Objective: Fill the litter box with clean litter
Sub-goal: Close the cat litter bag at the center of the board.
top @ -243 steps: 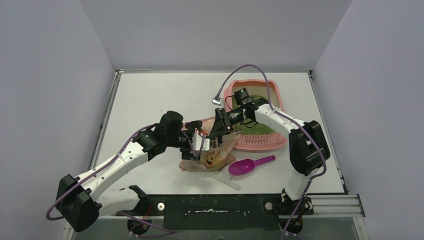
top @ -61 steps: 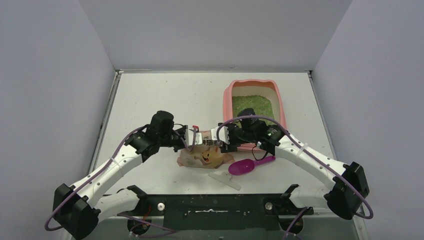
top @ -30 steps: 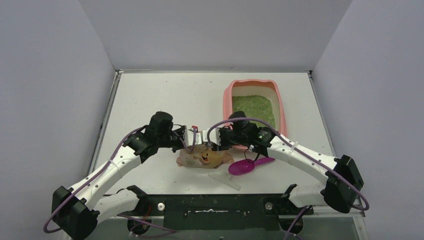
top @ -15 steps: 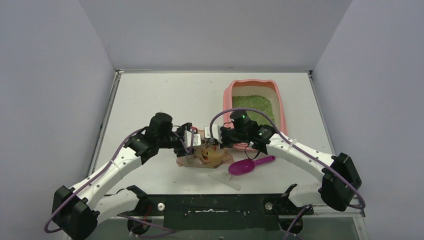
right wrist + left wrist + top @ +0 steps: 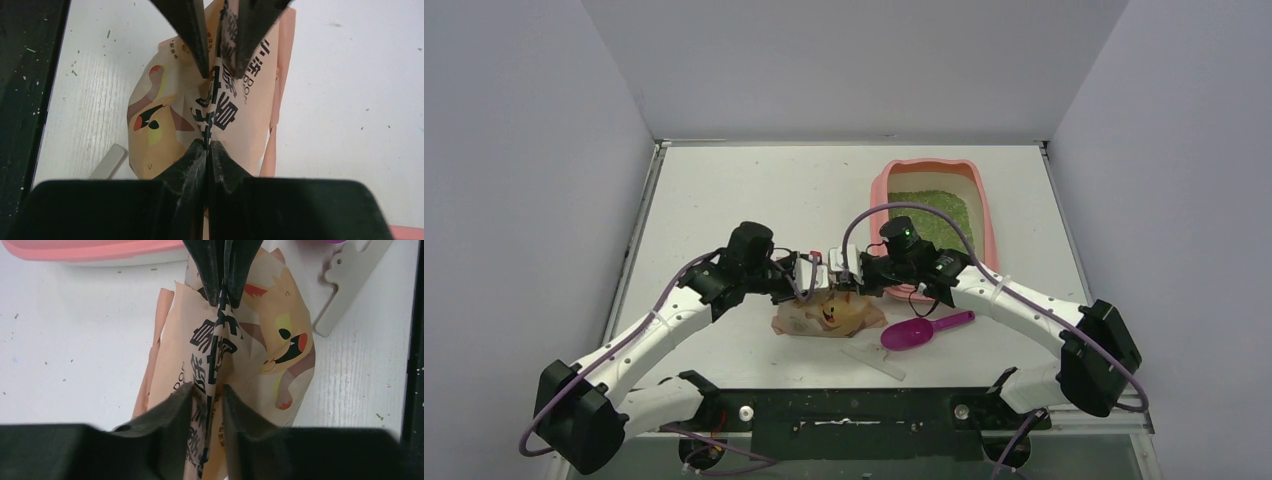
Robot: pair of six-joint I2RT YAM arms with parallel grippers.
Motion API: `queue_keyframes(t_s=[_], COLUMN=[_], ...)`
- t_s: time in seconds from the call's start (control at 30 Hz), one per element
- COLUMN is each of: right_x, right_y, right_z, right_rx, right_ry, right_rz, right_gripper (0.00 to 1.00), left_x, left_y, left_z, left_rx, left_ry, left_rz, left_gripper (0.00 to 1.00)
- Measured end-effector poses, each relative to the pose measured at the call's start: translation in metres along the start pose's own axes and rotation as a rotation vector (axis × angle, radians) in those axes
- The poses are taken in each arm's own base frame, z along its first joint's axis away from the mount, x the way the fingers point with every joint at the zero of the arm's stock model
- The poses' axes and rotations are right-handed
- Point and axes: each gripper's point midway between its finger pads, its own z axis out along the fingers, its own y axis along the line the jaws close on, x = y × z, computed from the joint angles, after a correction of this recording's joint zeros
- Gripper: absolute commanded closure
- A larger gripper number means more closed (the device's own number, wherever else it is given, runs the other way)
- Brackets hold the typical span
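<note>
The pink litter box [image 5: 880, 200] stands at the back right with a bed of green litter [image 5: 929, 215] in it. In front of it a beige bag with a cartoon fox [image 5: 829, 315] stands on the table. My two grippers meet over its top edge. The right gripper [image 5: 206, 142] is shut on the printed top seam of the bag [image 5: 165, 130]. Opposite it, my left gripper [image 5: 207, 387] is open, its fingers a little apart on either side of the same seam of the bag [image 5: 260, 340].
A magenta scoop [image 5: 919, 330] lies right of the bag, near the front. A white plastic strip [image 5: 872, 360] lies in front of the bag, near the table's front edge. Walls close in the table on three sides.
The right gripper has shut on the bag's top seam. The left gripper let go of the seam, opened wide and has closed most of the way around it. Both grippers are still close together.
</note>
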Motion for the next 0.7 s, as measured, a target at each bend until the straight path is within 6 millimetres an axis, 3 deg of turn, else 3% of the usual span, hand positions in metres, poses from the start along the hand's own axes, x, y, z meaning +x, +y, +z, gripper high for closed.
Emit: queue_keyframes(t_s=[0.03, 0.17, 0.3, 0.57, 0.63, 0.7], right_x=[-0.001, -0.009, -0.023, 0.001, 0.007, 0.016], right_y=[0.000, -0.003, -0.011, -0.067, -0.067, -0.059], right_z=[0.001, 0.004, -0.007, -0.120, -0.131, -0.129], right_rx=[0.000, 0.024, 0.096, 0.509, 0.529, 0.498], right_ry=[-0.005, -0.026, -0.075, -0.246, -0.284, -0.308], right_rz=[0.004, 0.028, 0.078, 0.590, 0.680, 0.761], right_gripper=[0.92, 0.50, 0.24, 0.15, 0.14, 0.14], left_x=[0.002, 0.006, 0.007, 0.005, 0.006, 0.006], left_y=[0.000, -0.001, -0.001, 0.000, 0.000, 0.000], left_z=[-0.002, -0.007, -0.009, -0.016, -0.016, -0.016], left_rx=[-0.004, -0.010, -0.018, -0.038, -0.038, -0.038], left_ry=[0.008, 0.037, 0.053, 0.058, 0.058, 0.058], left_rz=[0.000, 0.002, 0.012, 0.020, 0.020, 0.020], left_gripper=[1.00, 1.00, 1.00, 1.00, 1.00, 1.00])
